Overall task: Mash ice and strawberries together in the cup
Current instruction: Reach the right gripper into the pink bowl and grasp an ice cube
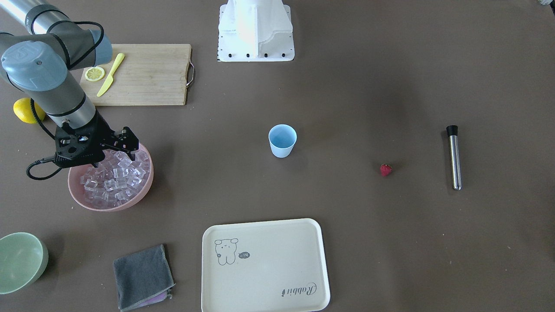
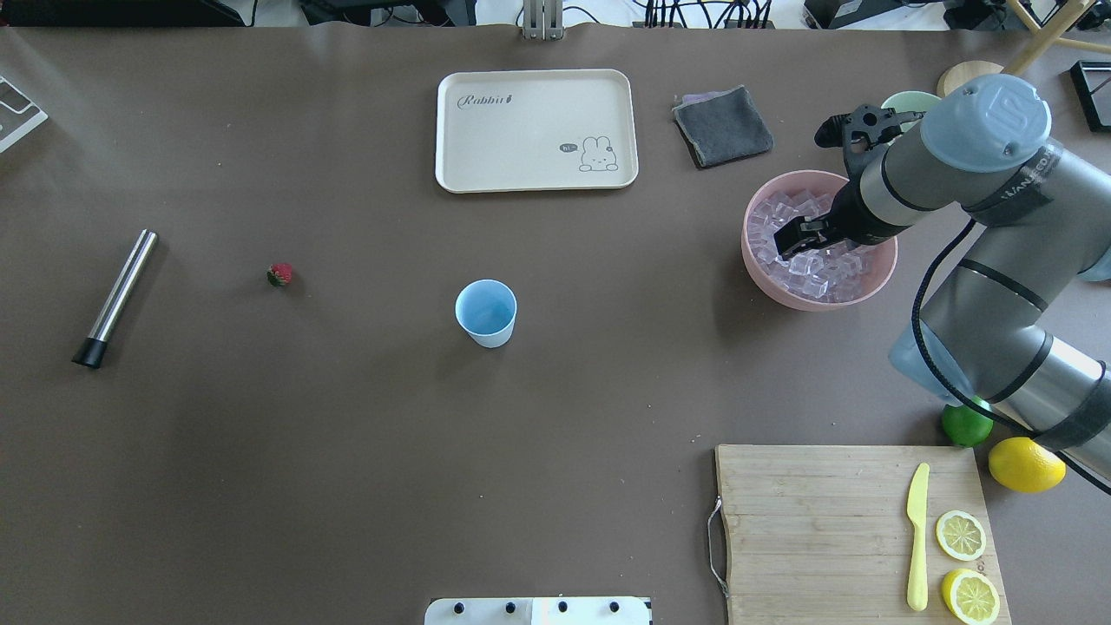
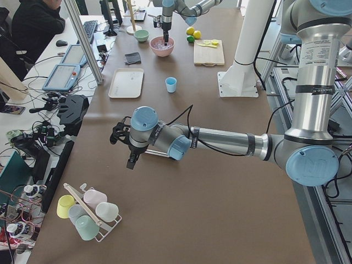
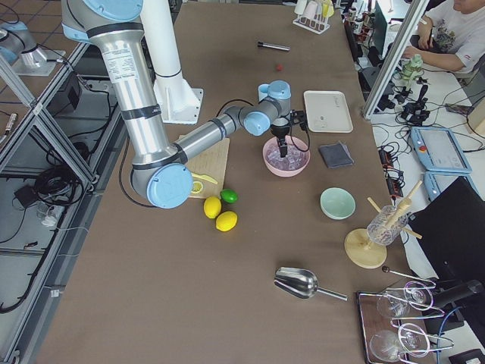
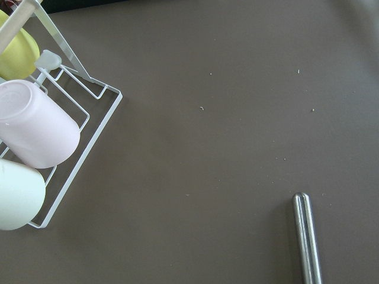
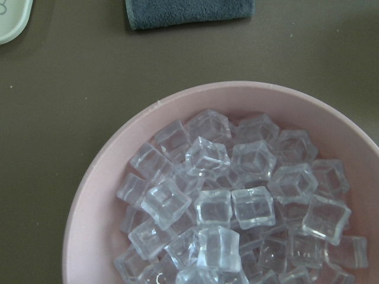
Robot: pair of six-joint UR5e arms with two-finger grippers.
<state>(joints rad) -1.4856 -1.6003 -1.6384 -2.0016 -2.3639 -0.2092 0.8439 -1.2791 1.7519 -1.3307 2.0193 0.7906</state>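
The light-blue cup (image 1: pixel 282 140) stands upright at the table's middle and looks empty; it also shows in the overhead view (image 2: pixel 486 312). One red strawberry (image 1: pixel 386 169) lies on the table between the cup and a steel muddler (image 1: pixel 454 158). Many clear ice cubes (image 6: pixel 231 195) fill a pink bowl (image 1: pixel 108 207). My right gripper (image 1: pixel 128 145) hangs just above the ice, jaws wide apart, holding nothing. My left gripper (image 3: pixel 122 144) hovers high over the table's far end beyond the muddler; I cannot tell whether it is open or shut.
A cream tray (image 1: pixel 264 264), a grey cloth (image 1: pixel 143 277) and a pale green bowl (image 1: pixel 19 260) lie along the operators' edge. A cutting board (image 1: pixel 147 78) holds lemon pieces and a yellow knife. A lemon (image 1: pixel 26 110) and lime (image 2: pixel 966 424) sit nearby. A cup rack (image 5: pixel 35 130) is by the left gripper.
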